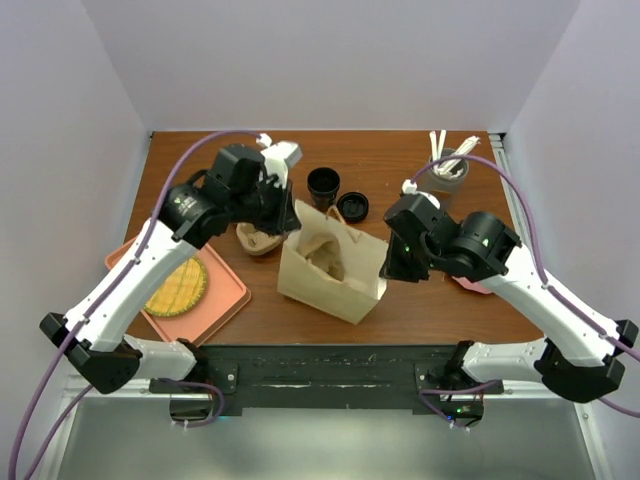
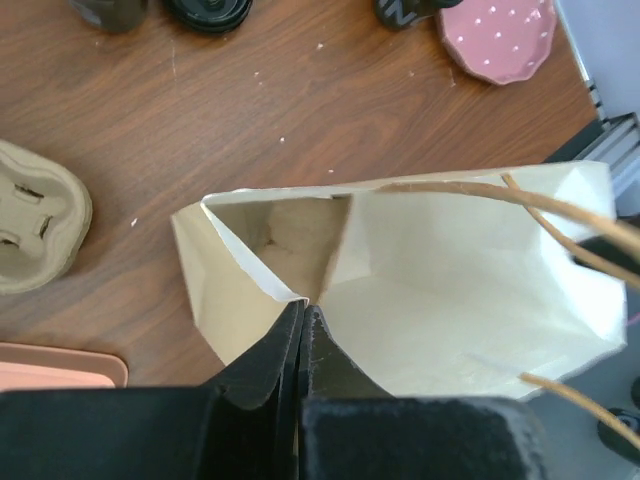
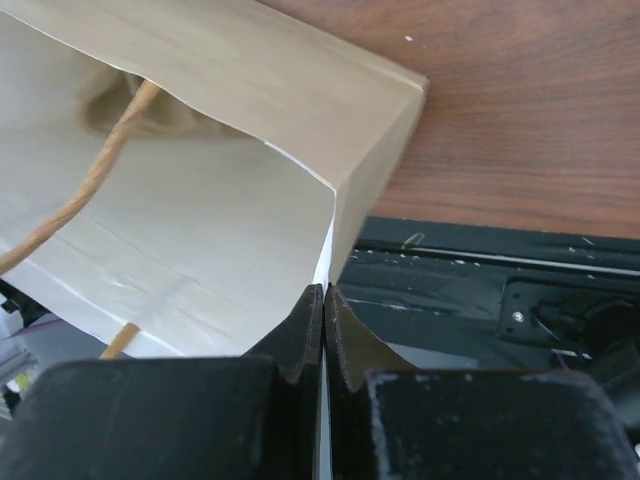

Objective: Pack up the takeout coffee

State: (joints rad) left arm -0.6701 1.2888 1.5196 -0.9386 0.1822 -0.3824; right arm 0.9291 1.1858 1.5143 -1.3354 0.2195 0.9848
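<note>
A tan paper bag (image 1: pixel 330 270) with twine handles stands open at mid-table. My left gripper (image 1: pixel 290 215) is shut on the bag's left rim corner (image 2: pixel 303 305). My right gripper (image 1: pixel 385 268) pinches the right rim corner (image 3: pixel 325 290), jaws shut on the paper. The bag's mouth (image 2: pixel 450 280) is held spread between them, and its inside (image 3: pixel 200 230) looks bare. Behind the bag stand the takeout coffee, a lidless black cup (image 1: pixel 323 185), and a loose black lid (image 1: pixel 352 207).
A moulded pulp cup carrier (image 1: pixel 258 240) lies left of the bag. A salmon tray (image 1: pixel 225 300) holds a yellow woven disc (image 1: pixel 178 287). A pink plate (image 2: pixel 500 35) sits under the right arm. A grey cup with white utensils (image 1: pixel 447 172) stands back right.
</note>
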